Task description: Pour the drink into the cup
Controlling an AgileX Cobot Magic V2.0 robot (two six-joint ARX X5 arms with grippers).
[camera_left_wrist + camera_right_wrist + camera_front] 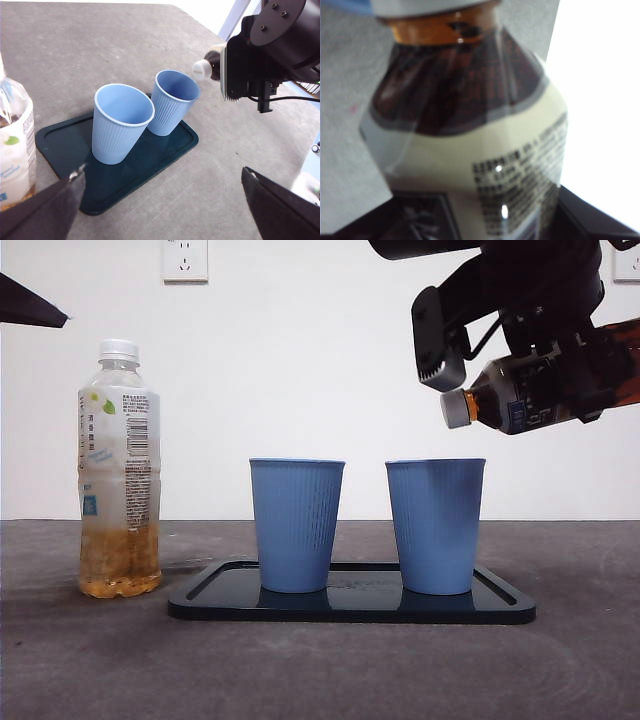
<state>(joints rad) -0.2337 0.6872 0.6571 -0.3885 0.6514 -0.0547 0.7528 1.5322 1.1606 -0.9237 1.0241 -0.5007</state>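
Observation:
Two blue ribbed cups stand on a dark tray (220, 592): the left cup (296, 525) and the right cup (434, 525). My right gripper (540, 380) is shut on a dark brown drink bottle (510, 400) and holds it tilted, almost lying flat. Its grey-capped mouth (456, 408) is above the right cup's rim. The bottle fills the right wrist view (480, 140). The left wrist view shows both cups (120, 125) (172, 102), both empty, and the bottle's cap (202, 70) beside the far one. My left gripper (162, 175) is open and empty.
A clear bottle (119, 470) with a white cap and some amber drink at its bottom stands left of the tray, close to my left gripper (15, 150). The left arm shows only as a black tip (30, 305) at the top left. The table is grey.

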